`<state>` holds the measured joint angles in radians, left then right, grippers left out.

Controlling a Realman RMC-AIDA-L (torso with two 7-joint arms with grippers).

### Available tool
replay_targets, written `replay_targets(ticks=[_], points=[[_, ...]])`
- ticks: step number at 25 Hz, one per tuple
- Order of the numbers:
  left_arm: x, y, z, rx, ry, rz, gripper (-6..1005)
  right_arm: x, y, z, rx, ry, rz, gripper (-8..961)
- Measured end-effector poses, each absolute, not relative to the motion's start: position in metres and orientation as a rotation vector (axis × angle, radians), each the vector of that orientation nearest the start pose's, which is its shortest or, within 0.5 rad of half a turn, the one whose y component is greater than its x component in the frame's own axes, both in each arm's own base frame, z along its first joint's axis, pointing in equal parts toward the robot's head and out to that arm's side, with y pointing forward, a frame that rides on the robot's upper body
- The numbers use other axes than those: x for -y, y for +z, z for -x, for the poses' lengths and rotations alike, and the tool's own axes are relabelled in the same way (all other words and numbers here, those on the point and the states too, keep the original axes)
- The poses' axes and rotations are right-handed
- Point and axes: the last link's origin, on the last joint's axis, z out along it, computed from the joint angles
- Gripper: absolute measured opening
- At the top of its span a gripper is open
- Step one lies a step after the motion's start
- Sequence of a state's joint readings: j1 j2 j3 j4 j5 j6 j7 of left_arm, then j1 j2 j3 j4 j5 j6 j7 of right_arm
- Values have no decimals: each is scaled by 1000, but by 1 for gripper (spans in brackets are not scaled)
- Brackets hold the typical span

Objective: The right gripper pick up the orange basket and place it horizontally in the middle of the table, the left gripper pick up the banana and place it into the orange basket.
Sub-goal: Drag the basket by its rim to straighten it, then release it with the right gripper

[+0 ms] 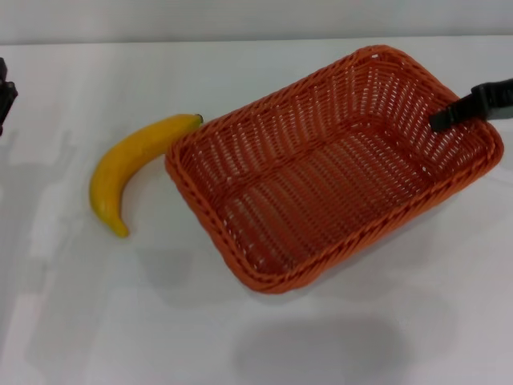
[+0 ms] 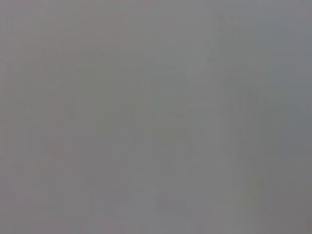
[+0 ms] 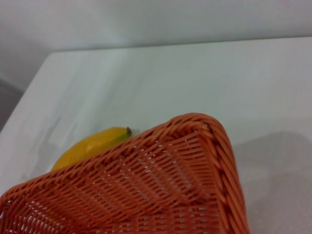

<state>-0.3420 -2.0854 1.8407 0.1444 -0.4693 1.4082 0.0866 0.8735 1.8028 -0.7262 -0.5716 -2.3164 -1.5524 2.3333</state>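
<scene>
The orange basket (image 1: pixel 321 172) sits in the middle of the white table (image 1: pixel 104 321), turned at an angle, and it looks raised, with a shadow offset below it. One black finger of my right gripper (image 1: pixel 450 117) reaches inside the basket's right wall, gripping the rim; the other finger is hidden. The banana (image 1: pixel 132 164) lies left of the basket, its dark tip touching or almost touching the rim. In the right wrist view the banana (image 3: pixel 92 145) peeks over the basket (image 3: pixel 161 185) rim. My left gripper (image 1: pixel 5 95) is barely in view at the left edge, away from the banana.
The table (image 3: pixel 195 78) ends at a far edge in front of a pale wall. The left wrist view shows only flat grey. Bare tabletop lies in front of the basket and to the left of the banana.
</scene>
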Motion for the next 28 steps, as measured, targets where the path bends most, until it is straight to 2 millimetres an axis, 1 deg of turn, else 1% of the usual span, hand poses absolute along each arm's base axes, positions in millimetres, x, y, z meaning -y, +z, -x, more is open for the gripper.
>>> replay_targets(ticks=[10, 18, 28], points=[[-302, 29, 336, 216, -602, 1417, 893, -410, 82, -249, -1590, 408, 2400, 168], [-304, 29, 334, 209, -606, 1419, 893, -405, 73, -253, -1620, 491, 2371, 172], [-306, 28, 334, 215, -597, 1426, 893, -403, 59, -249, -1616, 550, 2362, 176]])
